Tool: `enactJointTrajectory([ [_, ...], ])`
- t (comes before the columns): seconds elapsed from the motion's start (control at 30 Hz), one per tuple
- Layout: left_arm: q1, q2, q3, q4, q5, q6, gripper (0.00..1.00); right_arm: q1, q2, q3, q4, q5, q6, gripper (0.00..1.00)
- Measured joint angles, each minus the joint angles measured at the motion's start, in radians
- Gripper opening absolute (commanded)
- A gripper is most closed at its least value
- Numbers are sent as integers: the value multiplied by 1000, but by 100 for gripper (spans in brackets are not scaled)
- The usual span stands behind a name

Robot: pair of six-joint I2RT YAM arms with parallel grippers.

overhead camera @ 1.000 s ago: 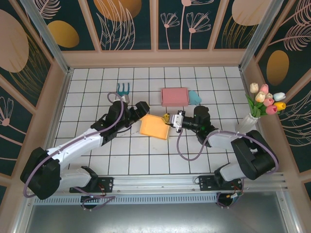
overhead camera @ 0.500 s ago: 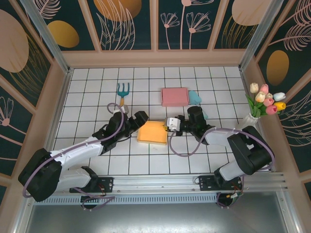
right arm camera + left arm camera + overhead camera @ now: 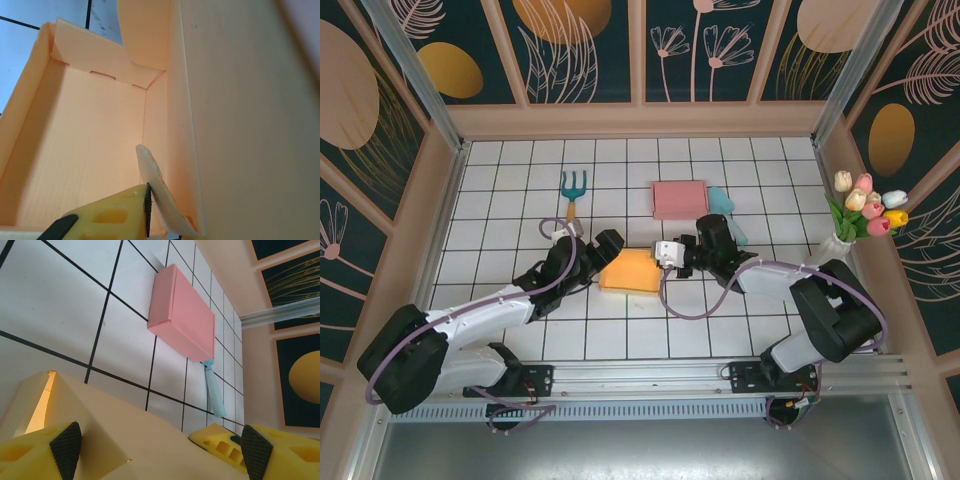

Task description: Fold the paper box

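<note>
Left wrist view: the left tool (image 3: pixel 160 449) stands wide open, its two yellow fingers far apart, each tipped with a black pad (image 3: pixel 65 446). Between them rises a pale outer wall of the paper box (image 3: pixel 115 435); whether either pad touches it I cannot tell. Past the box, on the white tiled tabletop (image 3: pixel 55 295), lies a closed pink box (image 3: pixel 182 320), and just beyond its far corner a teal handle (image 3: pixel 214 390).

From the right wrist, one yellow finger (image 3: pixel 107 217) sits inside the orange paper box (image 3: pixel 90 135), its dark pad against a small curved flap (image 3: pixel 157 195) that stands just beside the long side wall. The other finger is hidden, so I cannot tell whether this tool is closed on the flap or merely resting on it.

From the top external camera, the left tool (image 3: pixel 592 262) is at the paper box's left edge and the right tool (image 3: pixel 665 253) at its right edge, with the paper box (image 3: pixel 632 270) lying between them near the middle of the tabletop. The pink box (image 3: pixel 680 198) lies farther back, a teal item (image 3: pixel 725 203) touching its right end. A small garden fork (image 3: pixel 573 186) lies to the back left, and a vase of tulips (image 3: pixel 860 215) stands at the right wall
</note>
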Motion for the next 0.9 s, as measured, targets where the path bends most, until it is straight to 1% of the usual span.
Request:
enactJointTrajectory([
  [0.07, -3, 4, 0, -3, -14, 0, 84, 6, 0, 3, -9, 12, -4, 26],
  [0.13, -7, 5, -4, 0, -29, 0, 84, 16, 0, 12, -32, 25, -14, 31],
  [0.27, -15, 0, -35, 3, -48, 1, 84, 43, 0, 35, -101, 65, -43, 35],
  [0.47, -22, -71, -75, -17, -77, 5, 84, 104, -6, 77, -203, 153, -79, 45],
  [0.7, -29, -169, -110, -55, -110, 12, 84, 142, -38, 150, -407, 318, -116, 47],
  [0.73, -29, -181, -117, -58, -117, 12, 84, 142, -48, 161, -438, 339, -124, 48],
  [0.9, -29, -195, -142, -58, -131, 12, 84, 144, -131, 176, -576, 419, -151, 49],
])
